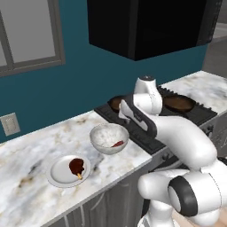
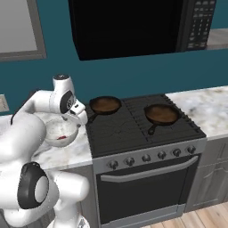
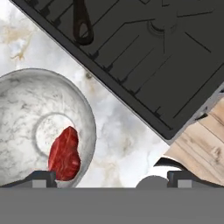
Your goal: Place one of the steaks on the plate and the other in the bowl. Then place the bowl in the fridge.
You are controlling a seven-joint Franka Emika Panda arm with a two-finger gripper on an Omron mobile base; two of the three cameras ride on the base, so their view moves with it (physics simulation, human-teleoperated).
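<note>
The claw [image 3: 112, 177] stands wide apart and holds nothing; in the hand view its two dark tips sit far from each other, one over the rim of the bowl [image 3: 26, 100] and the other out past the front corner of the stove [image 3: 144, 57]. It hangs just above the bowl's rim, on the side toward the stove. The bowl [image 1: 109, 138] rests on the marble surface [image 1: 26, 164] just beside the stove's left edge. The bright red steak [image 3: 64, 154] lies inside the bowl, against its wall. The plate [image 1: 69, 170] sits on the surface near the bowl, on the side away from the stove, apart from it. The dark brown steak [image 1: 76, 166] with its yellowish bone tip lies on the plate. Two skillets [image 2: 161, 114] stand on the stove.
</note>
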